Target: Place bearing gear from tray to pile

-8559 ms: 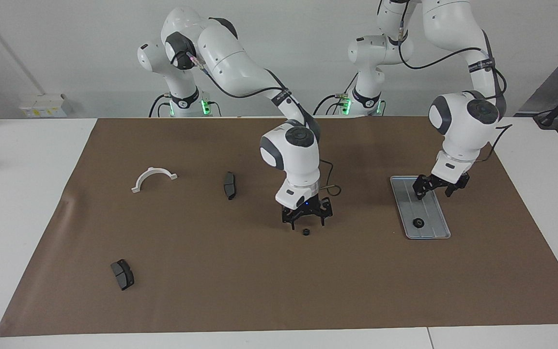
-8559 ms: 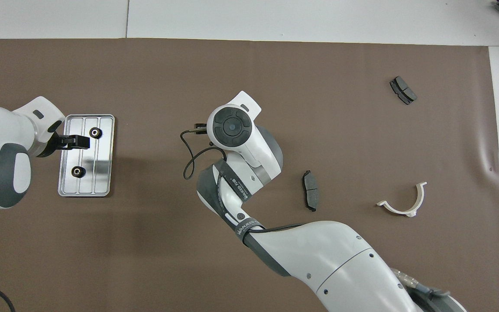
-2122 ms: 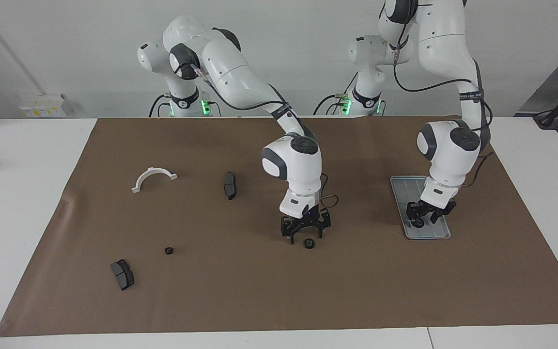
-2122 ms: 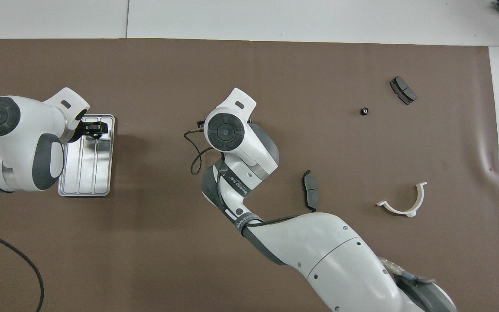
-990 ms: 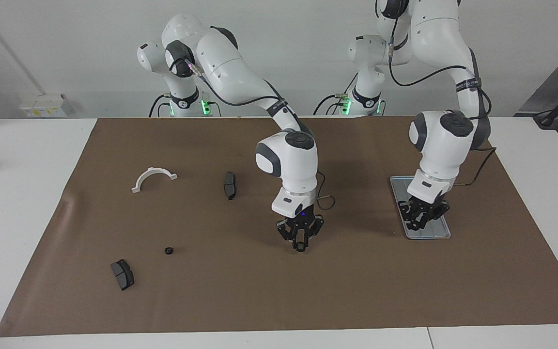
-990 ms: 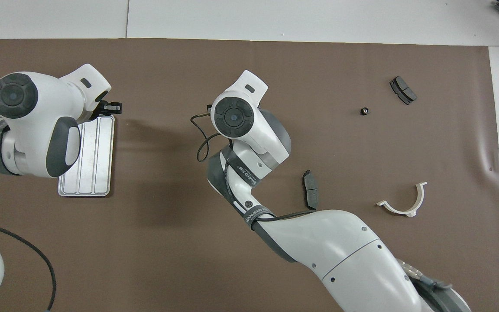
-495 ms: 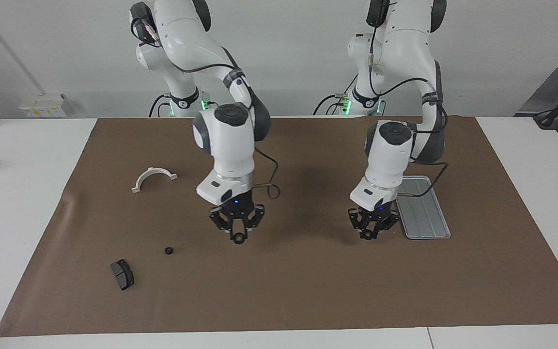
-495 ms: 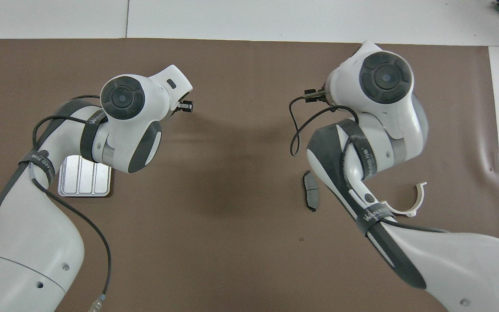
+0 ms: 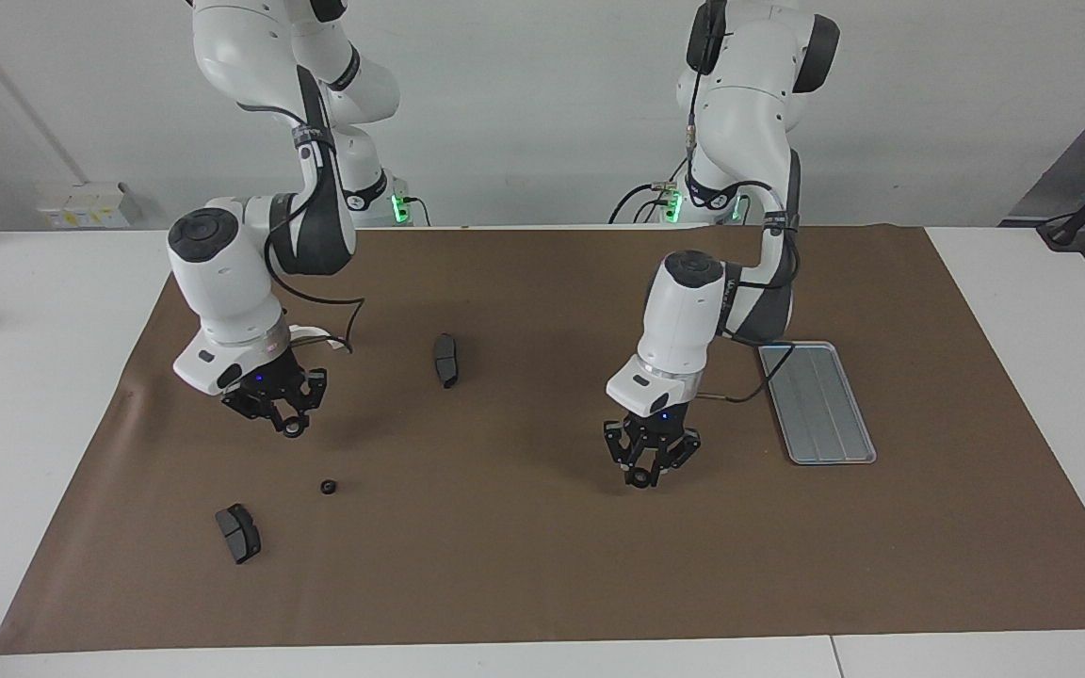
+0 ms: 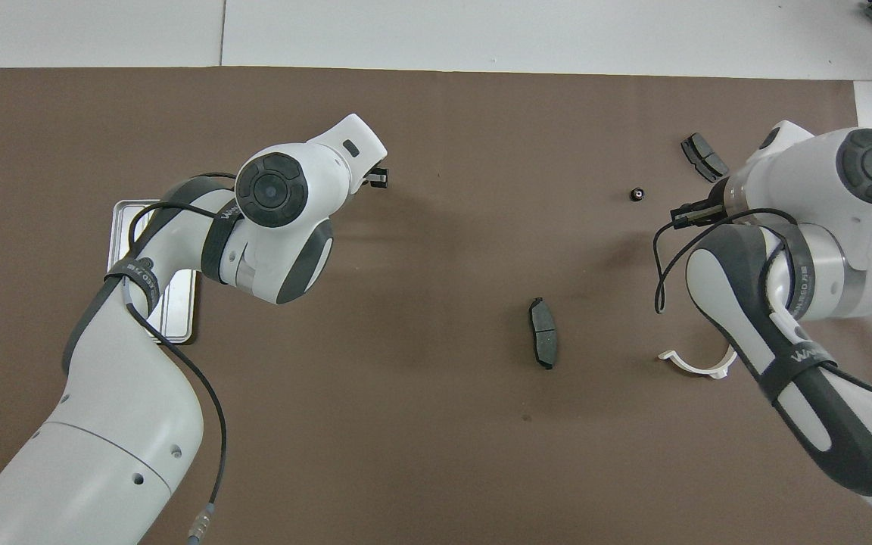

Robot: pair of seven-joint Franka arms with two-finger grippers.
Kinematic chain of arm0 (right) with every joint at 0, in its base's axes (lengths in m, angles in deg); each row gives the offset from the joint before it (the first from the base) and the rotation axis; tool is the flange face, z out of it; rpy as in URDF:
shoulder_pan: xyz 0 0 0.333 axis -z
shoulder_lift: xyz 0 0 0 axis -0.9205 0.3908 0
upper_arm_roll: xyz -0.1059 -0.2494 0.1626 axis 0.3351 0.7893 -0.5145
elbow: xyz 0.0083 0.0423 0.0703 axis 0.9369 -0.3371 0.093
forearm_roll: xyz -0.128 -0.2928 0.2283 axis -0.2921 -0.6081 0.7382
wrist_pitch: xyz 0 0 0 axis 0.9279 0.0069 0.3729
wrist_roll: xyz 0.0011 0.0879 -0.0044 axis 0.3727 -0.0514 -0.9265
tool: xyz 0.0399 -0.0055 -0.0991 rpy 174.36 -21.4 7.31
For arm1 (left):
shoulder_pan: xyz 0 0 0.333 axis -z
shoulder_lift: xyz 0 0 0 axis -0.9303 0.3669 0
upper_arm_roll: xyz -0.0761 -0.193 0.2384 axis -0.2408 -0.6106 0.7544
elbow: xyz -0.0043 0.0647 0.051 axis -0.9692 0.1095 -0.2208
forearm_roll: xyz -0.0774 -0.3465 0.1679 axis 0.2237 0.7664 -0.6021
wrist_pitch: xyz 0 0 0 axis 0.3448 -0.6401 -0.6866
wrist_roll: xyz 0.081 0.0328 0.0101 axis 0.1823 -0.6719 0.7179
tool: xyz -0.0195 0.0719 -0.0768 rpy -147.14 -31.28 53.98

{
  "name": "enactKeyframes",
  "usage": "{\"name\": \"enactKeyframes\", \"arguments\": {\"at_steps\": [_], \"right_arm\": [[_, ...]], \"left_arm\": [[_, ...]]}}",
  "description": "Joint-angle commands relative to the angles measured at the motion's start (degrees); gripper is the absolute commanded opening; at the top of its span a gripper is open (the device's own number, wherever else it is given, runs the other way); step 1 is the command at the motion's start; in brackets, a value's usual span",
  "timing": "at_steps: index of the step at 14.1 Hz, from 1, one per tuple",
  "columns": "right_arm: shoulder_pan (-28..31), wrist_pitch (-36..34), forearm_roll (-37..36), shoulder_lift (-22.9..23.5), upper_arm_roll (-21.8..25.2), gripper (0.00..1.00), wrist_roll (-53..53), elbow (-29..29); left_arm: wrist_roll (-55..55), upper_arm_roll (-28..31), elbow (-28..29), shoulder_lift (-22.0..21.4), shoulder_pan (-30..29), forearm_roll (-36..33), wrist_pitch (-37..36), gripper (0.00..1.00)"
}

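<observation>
Left hand (image 9: 640, 477): up in the air over bare brown mat near the middle of the desk, fingers closed on a small black gear (image 9: 639, 480) that shows at the fingertips.
Right hand (image 9: 290, 426): raised over the mat toward the right arm's end of the desk, fingers closed on a second small black gear (image 9: 293, 430).
Loose gear (image 9: 327, 487): lies alone on the mat, farther from the robots than the spot under the right hand, apart from it.
Tray (image 9: 817, 400): silver-grey, ridged, flat on the mat toward the left arm's end of the desk, with nothing lying in it; the left hand is well clear of its rim.
Open room: wide bare mat lies under and around the left hand, and between the two hands; the mat's edge away from the robots is well apart from both.
Nearby things: a dark brake pad (image 9: 446, 359) lies between the two arms, nearer to the robots than either hand; a second brake pad (image 9: 238, 533) lies just beside the loose gear, farther from the robots; a white curved bracket (image 10: 701, 359) is partly covered by the right arm.
Surface: brown mat (image 9: 542, 565) over a white desk (image 9: 34, 377).
Room: plain pale wall at the robots' end.
</observation>
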Motion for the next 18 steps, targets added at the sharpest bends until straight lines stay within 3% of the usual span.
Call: {"name": "enactKeyframes", "arguments": {"at_steps": [1, 2, 3, 5, 6, 9, 10, 11, 12, 13, 16, 18], "right_arm": [[3.0, 3.0, 1.2, -1.0, -1.2, 0.00, -4.5, -4.1], [4.0, 4.1, 1.2, -0.3, -1.2, 0.00, -5.4, -4.1], [4.3, 5.7, 1.3, -0.1, -1.2, 0.00, -5.9, -5.3], [4.3, 9.3, 1.3, 0.6, -1.2, 0.04, -5.8, -7.3], [4.4, 9.5, 1.3, 0.8, -1.2, 0.12, -5.7, -7.3], [4.4, 10.0, 1.3, 2.4, -1.2, 0.21, -5.2, -7.0], [4.3, 11.4, 1.6, 2.6, -1.2, 0.31, -5.0, -7.0], [4.3, 12.1, 1.9, 3.1, -1.2, 0.57, -5.0, -7.0], [4.3, 12.8, 2.0, 3.5, -1.2, 0.74, -5.0, -7.0], [3.8, 13.3, 2.1, 3.8, -1.2, 1.00, -4.6, -6.8], [2.9, 10.3, 2.1, 2.6, -1.5, 1.00, -1.3, -4.1], [-0.9, 1.7, 2.0, 2.7, -1.6, 1.00, 8.0, 2.9]], "left_arm": [[-0.4, 0.7, 0.7, 1.2, 2.1, 1.1, 3.7, 0.02], [-0.4, 0.7, 1.9, 1.2, 2.2, 1.2, 4.6, 0.06], [-0.5, 0.7, 2.6, 1.0, 2.6, 1.1, 5.3, 0.24], [-0.4, 0.8, 1.5, 1.0, 2.5, 1.1, 6.2, 0.91], [-0.2, 0.9, 0.8, 1.0, 2.4, 1.0, 6.1, 1.00], [-0.1, 1.0, 1.0, -0.1, 2.0, 0.7, 3.5, 1.00], [-0.1, 1.3, 1.6, -2.3, 1.7, 0.7, 0.1, 1.00], [-0.6, 1.5, 3.2, -5.3, 1.3, 0.7, -5.0, 1.00], [-1.4, 1.5, 4.9, -8.5, -0.1, 0.7, -8.0, 1.00], [-1.7, 1.4, 7.0, -11.2, -2.2, 0.7, -9.5, 1.00], [-2.3, 1.4, 12.7, -20.0, -6.1, 0.7, -16.8, 1.00], [-3.9, 1.3, 13.1, -23.0, -9.2, 0.7, -23.2, 1.00]]}}
